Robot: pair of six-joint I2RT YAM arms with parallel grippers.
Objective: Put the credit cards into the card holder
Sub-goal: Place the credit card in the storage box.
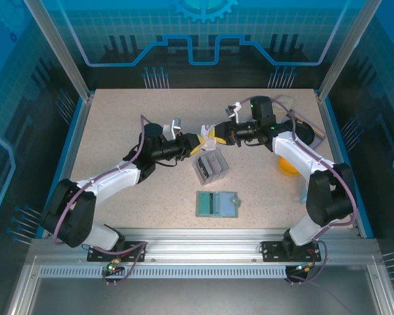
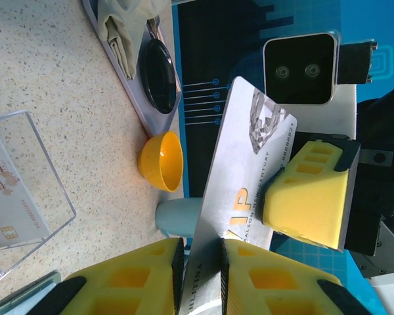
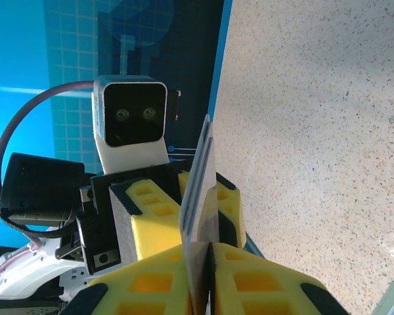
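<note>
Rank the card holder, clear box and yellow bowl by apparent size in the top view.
Largest: card holder.
Next: clear box, somewhat smaller.
Smallest: yellow bowl, though the right arm hides part of it.

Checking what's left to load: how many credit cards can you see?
2. One silver card is gripped in midair by the right gripper, with the left gripper closing around it; one pale card sits in the clear box. Others may be hidden behind it.

Mid-table barred, left gripper [image 1: 196,145] closing around one silver plastic card [image 2: 249,144] pinched by the right gripper, clear plastic box [image 1: 210,168] just beside them, open teal-green folding wallet [image 1: 217,204] nearer the front, speckled beige tabletop [image 1: 111,125] bare at left.
</note>
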